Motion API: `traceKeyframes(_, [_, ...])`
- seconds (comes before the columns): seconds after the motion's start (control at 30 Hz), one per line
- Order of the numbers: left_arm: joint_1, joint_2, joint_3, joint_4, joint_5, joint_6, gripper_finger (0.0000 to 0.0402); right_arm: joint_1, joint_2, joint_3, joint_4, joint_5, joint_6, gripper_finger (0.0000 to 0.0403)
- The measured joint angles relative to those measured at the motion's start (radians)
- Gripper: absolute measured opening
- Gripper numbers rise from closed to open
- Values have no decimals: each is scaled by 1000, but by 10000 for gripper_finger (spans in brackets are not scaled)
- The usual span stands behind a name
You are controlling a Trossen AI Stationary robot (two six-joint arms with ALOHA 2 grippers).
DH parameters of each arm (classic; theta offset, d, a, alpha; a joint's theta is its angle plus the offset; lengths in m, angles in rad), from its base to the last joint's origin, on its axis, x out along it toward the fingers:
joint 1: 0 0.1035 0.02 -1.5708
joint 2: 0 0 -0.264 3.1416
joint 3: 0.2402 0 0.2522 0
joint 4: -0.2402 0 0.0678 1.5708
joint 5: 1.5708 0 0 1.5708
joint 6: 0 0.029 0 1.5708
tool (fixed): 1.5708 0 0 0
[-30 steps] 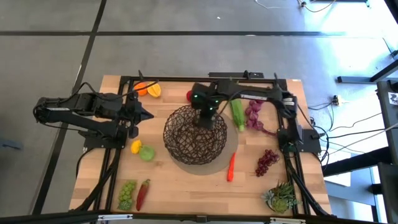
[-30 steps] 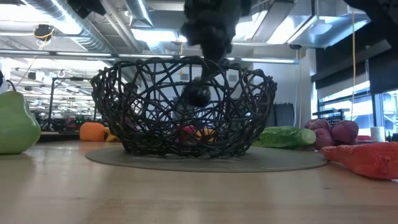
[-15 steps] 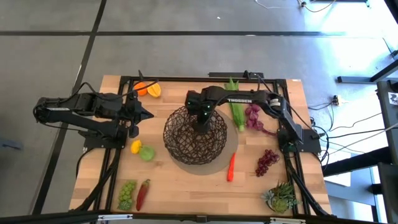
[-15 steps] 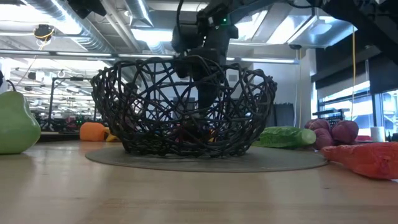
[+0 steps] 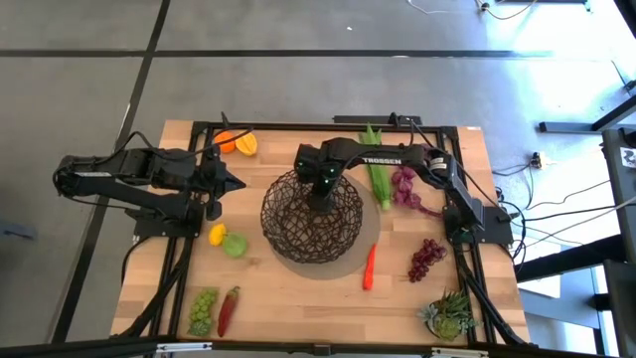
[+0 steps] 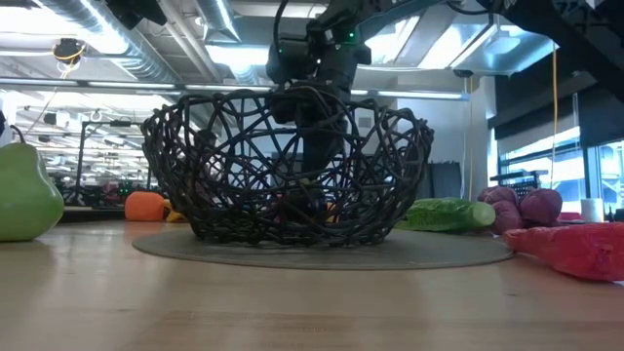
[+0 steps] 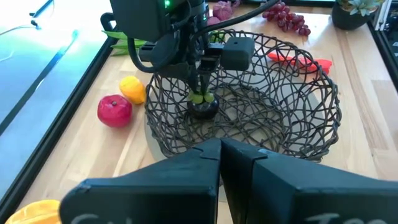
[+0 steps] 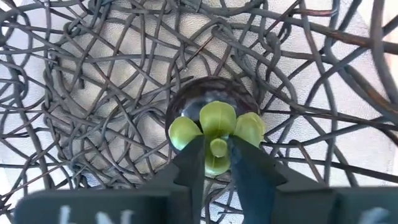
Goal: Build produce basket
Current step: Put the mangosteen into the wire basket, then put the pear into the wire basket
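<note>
- Dark wire mesh is what I look through to see the work: the basket (image 5: 312,217) sits on its grey mat (image 5: 350,264) at mid-table, and my right gripper (image 7: 202,94) reaches down into its bowl.
- At the fingertips sits a dark, round piece of produce with a green leafy cap (image 8: 216,127), resting on the basket floor; it could be an eggplant, but I can't name it for certain.
- In the right wrist view the two fingers (image 8: 189,163) stand either side of the small green stem, parted a little. Whether they pinch it or have just let go, I cannot tell.
- The relation that matters: the piece lies straight below the gripper, stem pointing up between the fingers, so I judge a clean vertical lift is the way out without snagging the wires.
- My left gripper (image 7: 220,148) waits with its fingers pressed together, holding nothing, at the table's left side beside the basket, pointing towards it.
- Outside the basket lie a red apple (image 7: 115,111), a lemon (image 7: 133,89), a carrot (image 5: 370,267) and purple grapes (image 5: 426,258).
- From the low view, mesh hides the piece almost wholly.
</note>
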Motion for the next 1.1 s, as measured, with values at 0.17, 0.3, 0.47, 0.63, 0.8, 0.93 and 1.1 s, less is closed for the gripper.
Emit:
traceKeyframes(0.17, [0,0,0,-1,0,0,0,0,0,0,1,10,-1,121])
traceKeyframes(0.3, [0,0,0,-4,0,0,0,0,1,24,-9,9,1,132])
traceKeyframes(0.47, [0,0,0,-8,3,-1,0,1,-4,79,-38,6,9,133])
traceKeyframes(0.63, [0,0,0,-8,9,-1,0,1,-7,138,-91,6,22,133])
traceKeyframes(0.8, [0,0,0,-8,16,-4,0,0,-8,225,-159,6,18,133])
traceKeyframes(0.93, [0,0,0,-2,72,-26,0,0,-8,322,-197,6,-10,133])
traceKeyframes(1.1, [0,0,0,8,98,-86,0,0,-9,432,-235,10,-32,133])
